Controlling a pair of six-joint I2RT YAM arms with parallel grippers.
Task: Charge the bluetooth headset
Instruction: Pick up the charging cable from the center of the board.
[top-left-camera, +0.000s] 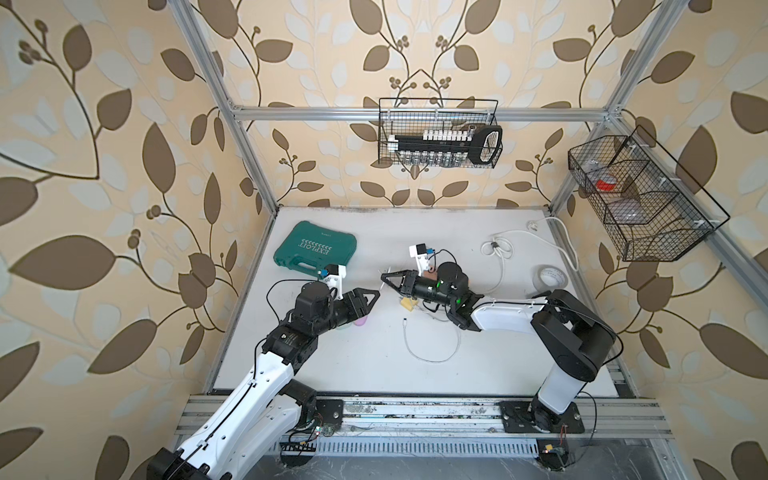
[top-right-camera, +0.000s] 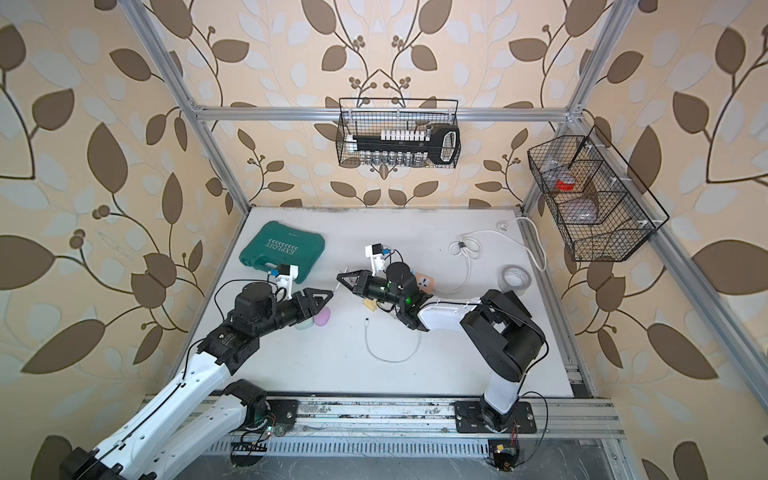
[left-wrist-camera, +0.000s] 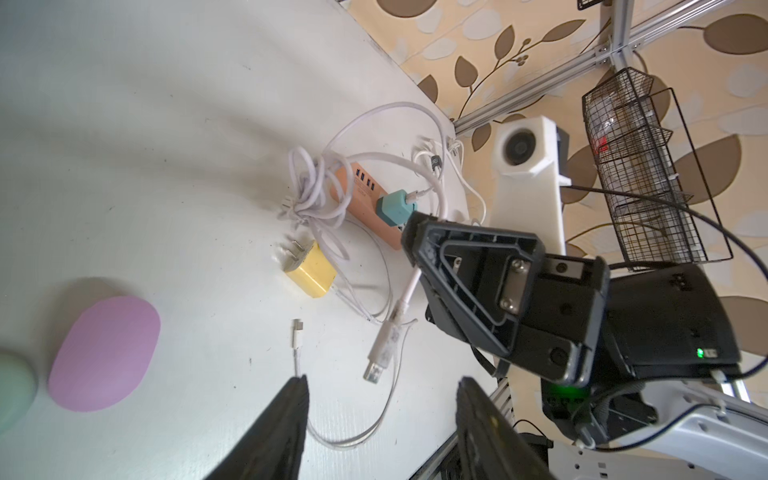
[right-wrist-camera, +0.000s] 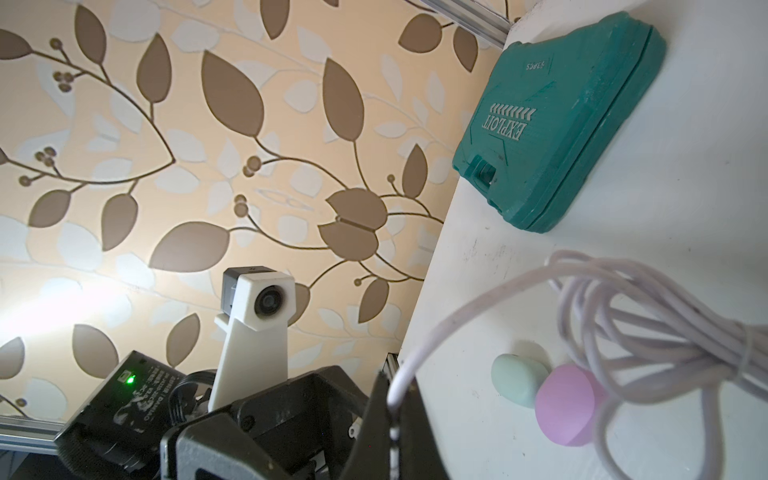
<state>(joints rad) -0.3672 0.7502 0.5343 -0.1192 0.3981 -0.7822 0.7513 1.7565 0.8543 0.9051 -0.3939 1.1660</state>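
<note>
White cable (left-wrist-camera: 409, 286) clamped by closed right gripper (top-left-camera: 385, 277); USB plug (left-wrist-camera: 376, 365) hung just ahead of left gripper (top-left-camera: 376, 294), axis pointed between parted jaws.

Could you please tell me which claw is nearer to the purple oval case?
Left. The left claw hangs right beside the purple oval case, overlapping it in both top views; the right claw, shut on a white cable, sits farther off, mid-table.
</note>
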